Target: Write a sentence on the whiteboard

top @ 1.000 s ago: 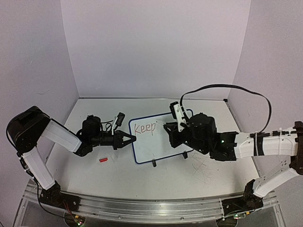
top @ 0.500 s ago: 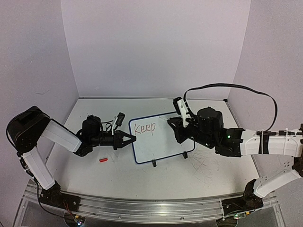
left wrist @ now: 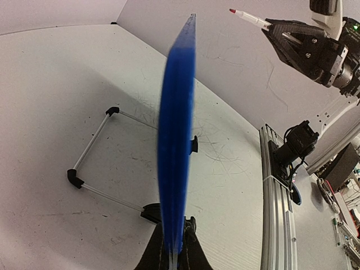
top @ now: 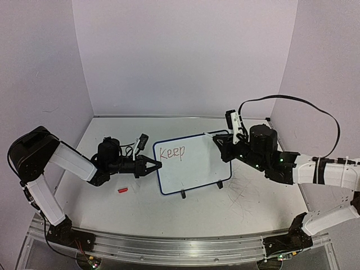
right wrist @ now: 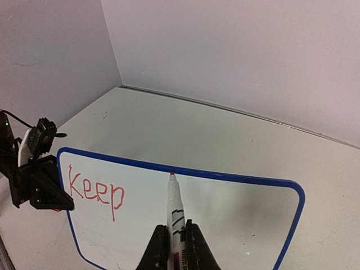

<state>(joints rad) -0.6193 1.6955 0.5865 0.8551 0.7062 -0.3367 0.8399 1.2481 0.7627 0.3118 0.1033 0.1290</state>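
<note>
whiteboard (top: 191, 169) stands on its clip feet (top: 183, 195) between the arms, only "Keep" of the sentence (top: 171, 152) on it | left gripper (top: 156, 165) pinches its left rim | right gripper (right wrist: 171, 247) clamps the marker (right wrist: 174, 202), tip clear of the surface | we judge the board light, stiff, slick and easily tipped: grip the rim and press softly

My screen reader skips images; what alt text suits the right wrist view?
The right pincer holds a red-tipped marker aimed at a blue-rimmed whiteboard bearing red lettering, "Keep". The left pincer clamps the board's left edge.
</note>
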